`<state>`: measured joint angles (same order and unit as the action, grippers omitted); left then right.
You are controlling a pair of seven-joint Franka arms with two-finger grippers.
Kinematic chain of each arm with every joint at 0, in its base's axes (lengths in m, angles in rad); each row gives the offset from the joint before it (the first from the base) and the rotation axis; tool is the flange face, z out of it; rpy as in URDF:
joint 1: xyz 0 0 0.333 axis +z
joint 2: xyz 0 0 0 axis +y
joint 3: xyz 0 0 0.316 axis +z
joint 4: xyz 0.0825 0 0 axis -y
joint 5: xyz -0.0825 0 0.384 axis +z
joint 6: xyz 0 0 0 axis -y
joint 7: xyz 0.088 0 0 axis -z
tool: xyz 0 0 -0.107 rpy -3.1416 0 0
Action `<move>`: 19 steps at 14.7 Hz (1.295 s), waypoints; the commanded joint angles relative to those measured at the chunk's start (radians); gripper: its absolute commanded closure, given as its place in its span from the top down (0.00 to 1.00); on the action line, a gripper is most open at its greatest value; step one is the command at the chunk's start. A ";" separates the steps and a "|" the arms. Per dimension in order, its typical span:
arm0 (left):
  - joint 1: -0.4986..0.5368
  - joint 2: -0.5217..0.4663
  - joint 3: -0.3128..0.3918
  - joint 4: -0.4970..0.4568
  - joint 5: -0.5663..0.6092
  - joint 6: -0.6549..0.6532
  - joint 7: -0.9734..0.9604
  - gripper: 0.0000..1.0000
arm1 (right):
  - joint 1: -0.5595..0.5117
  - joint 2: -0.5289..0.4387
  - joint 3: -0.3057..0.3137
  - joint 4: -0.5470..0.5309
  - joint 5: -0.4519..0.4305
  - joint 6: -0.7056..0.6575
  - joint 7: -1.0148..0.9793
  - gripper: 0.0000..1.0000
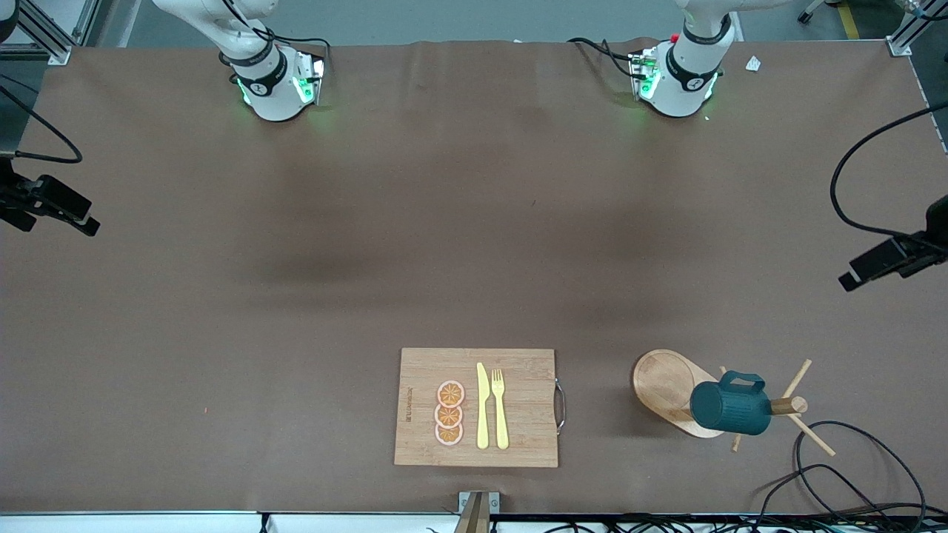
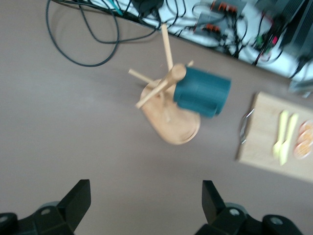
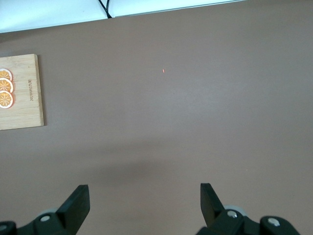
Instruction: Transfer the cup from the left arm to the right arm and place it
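The cup point(image 1: 729, 407), dark teal with a loop handle, hangs sideways on a peg of a wooden mug tree point(image 1: 663, 381) near the table's front edge, toward the left arm's end. In the left wrist view, the cup point(image 2: 201, 91) and the mug tree point(image 2: 176, 125) lie well ahead of my left gripper point(image 2: 145, 198). That gripper is up in the air, open, with only bare table between its fingers. My right gripper point(image 3: 144, 198) is also open and empty above bare brown table. Both grippers show in the front view; so do the arms' bases.
A wooden cutting board point(image 1: 518, 370) lies near the front edge at mid-table. It carries three orange slices point(image 1: 449, 413), a yellow knife point(image 1: 482, 406) and a fork point(image 1: 500, 407). Black cables point(image 1: 852, 459) loop beside the mug tree. My grippers point(image 1: 892, 255) overhang both table ends.
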<state>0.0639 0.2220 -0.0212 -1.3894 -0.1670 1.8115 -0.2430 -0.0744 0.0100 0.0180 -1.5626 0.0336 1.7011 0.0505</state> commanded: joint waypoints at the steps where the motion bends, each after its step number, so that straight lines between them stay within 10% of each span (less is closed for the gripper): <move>1: 0.020 0.045 0.000 0.032 -0.049 0.040 -0.027 1.00 | -0.005 -0.031 0.005 -0.031 0.002 0.008 -0.011 1.00; 19: 0.004 0.138 -0.005 0.016 -0.147 0.201 -0.251 1.00 | -0.007 -0.030 0.005 -0.031 0.002 0.009 -0.011 1.00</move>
<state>0.0776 0.3383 -0.0248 -1.3860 -0.2955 1.9819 -0.4427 -0.0744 0.0100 0.0180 -1.5626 0.0336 1.7011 0.0505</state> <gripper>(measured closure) 0.000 0.000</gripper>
